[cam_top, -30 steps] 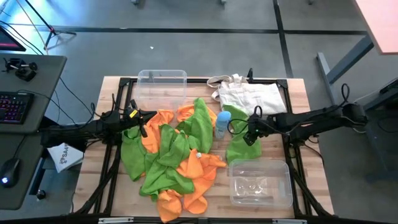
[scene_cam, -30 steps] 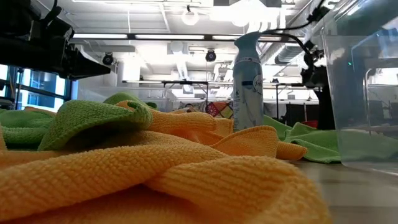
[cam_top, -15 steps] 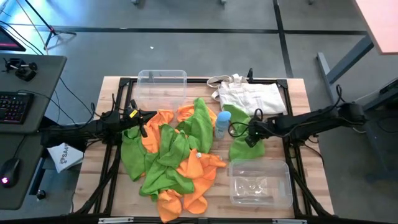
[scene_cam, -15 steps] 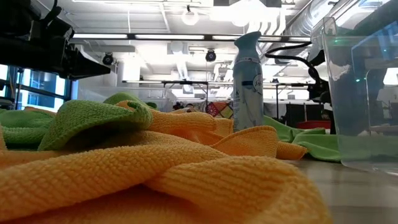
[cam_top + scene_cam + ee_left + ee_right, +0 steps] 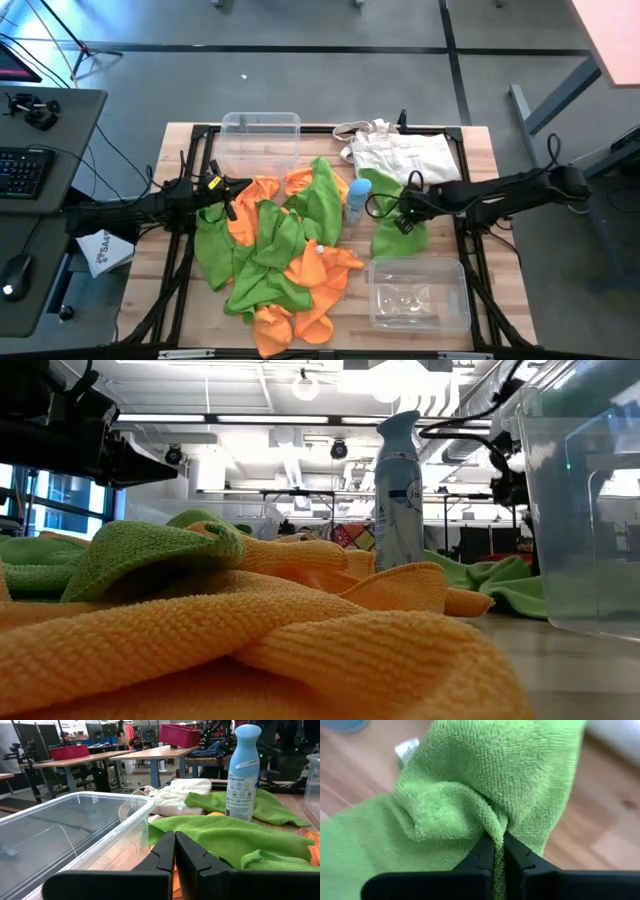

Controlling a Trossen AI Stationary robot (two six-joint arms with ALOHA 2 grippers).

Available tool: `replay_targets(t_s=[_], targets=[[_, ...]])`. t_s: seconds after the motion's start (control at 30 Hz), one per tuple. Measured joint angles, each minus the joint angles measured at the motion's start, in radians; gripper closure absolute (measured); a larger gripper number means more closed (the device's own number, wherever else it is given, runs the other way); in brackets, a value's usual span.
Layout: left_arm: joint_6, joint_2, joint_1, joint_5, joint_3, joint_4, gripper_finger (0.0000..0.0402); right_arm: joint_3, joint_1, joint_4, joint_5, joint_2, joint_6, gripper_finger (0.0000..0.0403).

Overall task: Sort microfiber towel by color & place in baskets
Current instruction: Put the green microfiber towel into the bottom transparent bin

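A heap of orange and green microfiber towels (image 5: 280, 255) lies on the table's left and middle. One green towel (image 5: 398, 238) lies apart on the right, next to a light-blue bottle (image 5: 358, 200). My right gripper (image 5: 405, 222) points steeply down at it and is shut on it. My left gripper (image 5: 228, 200) hangs level at the heap's left edge, shut on nothing (image 5: 175, 842). One clear basket (image 5: 260, 140) stands at the far edge, the other basket (image 5: 418, 292) at the near right. My right gripper pinches a gathered fold (image 5: 492, 822) of the green towel between its two fingers. The fingers come from above, slanting steeply down. The fold is drawn up into a small peak (image 5: 510, 568), while the rest of the towel lies spread on the table.
A white tote bag (image 5: 405, 155) lies at the far right. The bottle (image 5: 397, 490) stands upright between the heap and the lone green towel. Black frame rails run along the table's edges. Bare wood shows around the near-right basket.
My right gripper has dipped onto the lone green towel and taken hold of it. The towel's middle is now gathered into a raised peak; its edges stay on the table.
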Motion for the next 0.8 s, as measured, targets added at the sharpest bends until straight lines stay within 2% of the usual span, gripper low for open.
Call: replay_targets(t_s=[0.17,0.37,0.63,0.8], targets=[[0.000,0.000,0.000,0.000,0.000,0.000,0.0401,0.160,0.000,-0.205,0.086,-0.040,-0.002,0.0400],[0.000,0.000,0.000,0.000,0.000,0.000,0.0401,0.412,0.032,-0.459,0.182,-0.076,0.004,0.0401],[-0.002,0.000,0.000,-0.003,0.000,0.004,0.0401,0.767,0.166,-0.713,0.316,-0.081,0.128,0.0402],[-0.002,0.000,0.000,-0.003,0.000,0.002,0.0401,0.925,0.252,-0.838,0.344,-0.041,0.206,0.0402]])
